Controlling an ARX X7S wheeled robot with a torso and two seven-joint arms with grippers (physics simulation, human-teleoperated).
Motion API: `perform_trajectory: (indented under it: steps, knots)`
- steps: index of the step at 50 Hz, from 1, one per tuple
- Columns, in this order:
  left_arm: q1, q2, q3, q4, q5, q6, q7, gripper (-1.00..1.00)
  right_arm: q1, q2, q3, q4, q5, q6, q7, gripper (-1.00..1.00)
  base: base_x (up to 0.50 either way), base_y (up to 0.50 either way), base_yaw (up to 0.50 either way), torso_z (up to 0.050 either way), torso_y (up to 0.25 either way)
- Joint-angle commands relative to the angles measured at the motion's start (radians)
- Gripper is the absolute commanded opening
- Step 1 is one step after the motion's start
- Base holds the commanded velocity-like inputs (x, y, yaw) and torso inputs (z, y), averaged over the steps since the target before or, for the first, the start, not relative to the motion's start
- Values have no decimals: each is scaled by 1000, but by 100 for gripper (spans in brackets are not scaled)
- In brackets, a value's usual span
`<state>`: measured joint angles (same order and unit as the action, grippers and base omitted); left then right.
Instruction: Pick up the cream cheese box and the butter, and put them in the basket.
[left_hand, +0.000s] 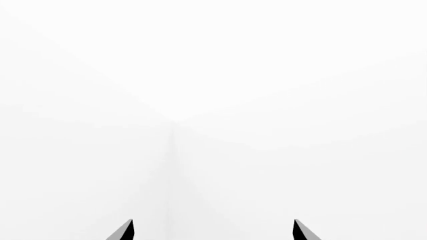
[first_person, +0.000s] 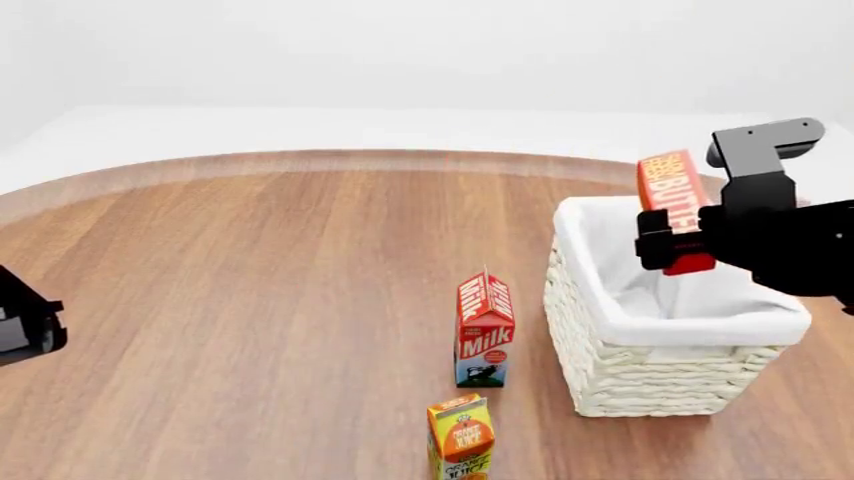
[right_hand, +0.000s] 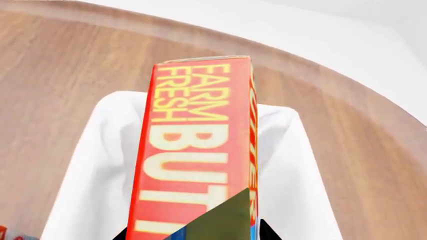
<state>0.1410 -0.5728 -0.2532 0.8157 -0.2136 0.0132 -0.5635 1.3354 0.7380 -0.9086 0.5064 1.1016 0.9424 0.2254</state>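
step: placing the butter | right gripper clenched on it, upright above the basket at right | left gripper spread, idle at left | cream cheese box unseen | next: likely lower; release inside lining

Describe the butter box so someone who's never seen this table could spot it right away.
Find the big off-white woven basket on the wooden table's right side. Directly above its white-lined opening, the right pincer holds the butter in the air. It is the red-orange brick with yellow lettering, unlike the milk carton and juice carton standing on the table.
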Motion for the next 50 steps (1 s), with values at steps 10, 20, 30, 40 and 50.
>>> perform_trajectory:
  steps: [10, 20, 30, 40, 50]
  knots:
    - [5, 15, -12, 4, 21, 9, 24, 100, -24, -25, 38, 10, -69, -28, -30, -100, 0, 0, 0, 0, 1]
    - [5, 15, -9, 3, 23, 8, 24, 100, -48, -30, 28, 13, -75, -41, -40, -100, 0, 0, 0, 1, 1]
    - [4, 15, -5, 0, 26, 11, 24, 100, -49, -32, 13, 18, -88, -42, -52, -100, 0, 0, 0, 0, 2]
    - [2, 15, -3, -2, 26, 11, 24, 100, -27, -32, 13, 25, -92, -27, -47, 100, 0, 0, 0, 1, 0]
    - [3, 15, -3, -5, 24, 13, 25, 100, -4, -15, 30, -11, -82, -13, -21, 100, 0, 0, 0, 0, 0]
